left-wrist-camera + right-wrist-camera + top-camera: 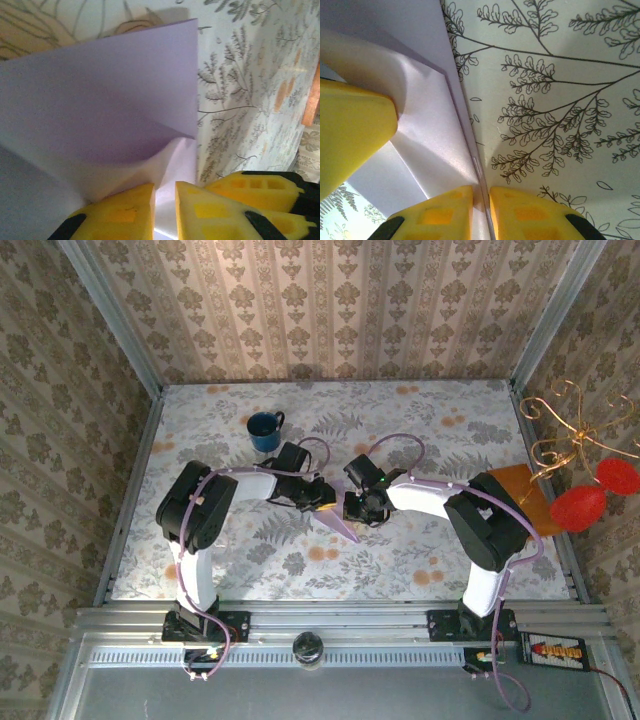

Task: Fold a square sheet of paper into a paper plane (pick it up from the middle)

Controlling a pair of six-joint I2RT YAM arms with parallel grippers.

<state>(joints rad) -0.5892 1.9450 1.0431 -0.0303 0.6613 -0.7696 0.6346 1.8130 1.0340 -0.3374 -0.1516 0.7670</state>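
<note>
Top external shows me the paper [341, 526] at mid-frame, a creased lilac sliver between the two arms' tips, below and right of the mug [265, 430]. On the left wrist view my left gripper [164, 195] is part open over its folded lower edge; on the right wrist view my right gripper [480, 192] is nipped on its edge, fern-print table [560, 100] alongside

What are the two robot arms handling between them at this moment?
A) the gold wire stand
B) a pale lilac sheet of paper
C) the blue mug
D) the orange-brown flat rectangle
B: in both wrist views the yellow jaws are close together at the lilac paper, while the blue mug stands apart, farther back.
</note>
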